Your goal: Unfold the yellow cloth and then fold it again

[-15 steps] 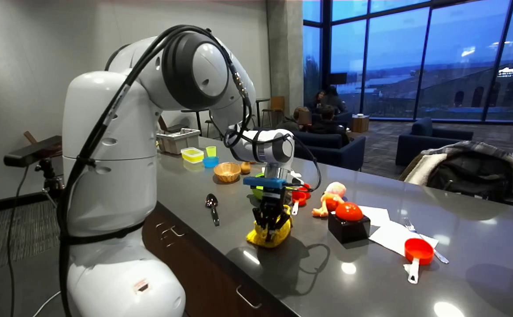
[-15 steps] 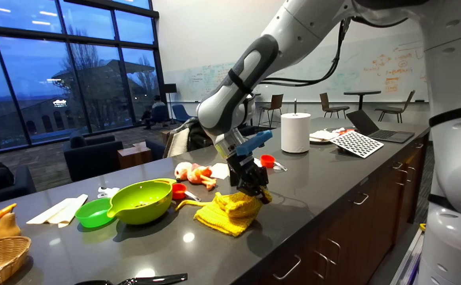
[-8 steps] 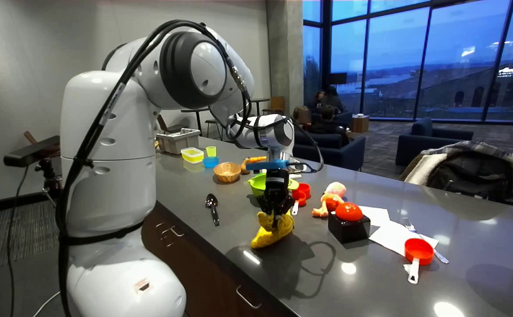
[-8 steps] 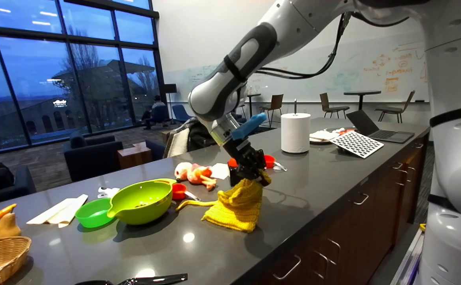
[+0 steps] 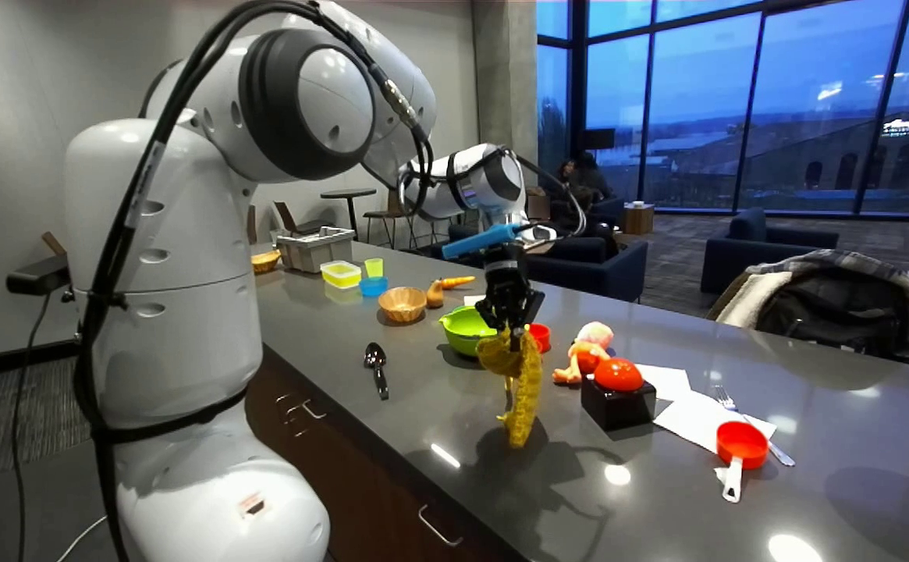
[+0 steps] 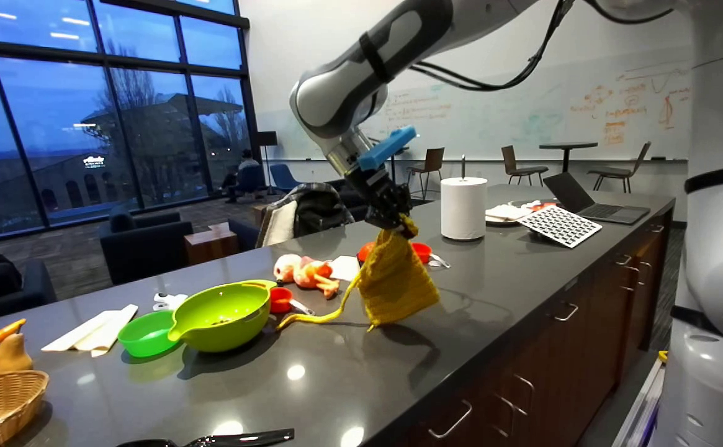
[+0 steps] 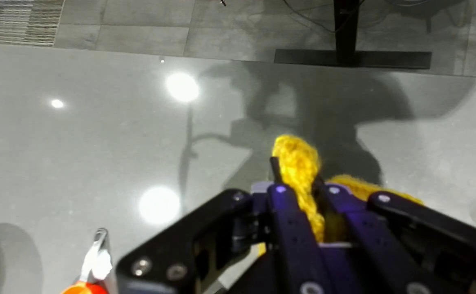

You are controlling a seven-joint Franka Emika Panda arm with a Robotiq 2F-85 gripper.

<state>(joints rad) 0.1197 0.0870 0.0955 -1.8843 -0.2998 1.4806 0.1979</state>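
- Wrist view: black Robotiq gripper (image 7: 298,173) pinches the yellow knitted cloth (image 7: 297,153).
- Likely light, floppy, hardly slippery.
- Free right corner (image 6: 428,297), in an exterior view, looks best for regrasping.

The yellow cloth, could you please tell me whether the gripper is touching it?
Touching: the wrist view shows the yellow cloth pinched between the jaws of the gripper, one on either side.
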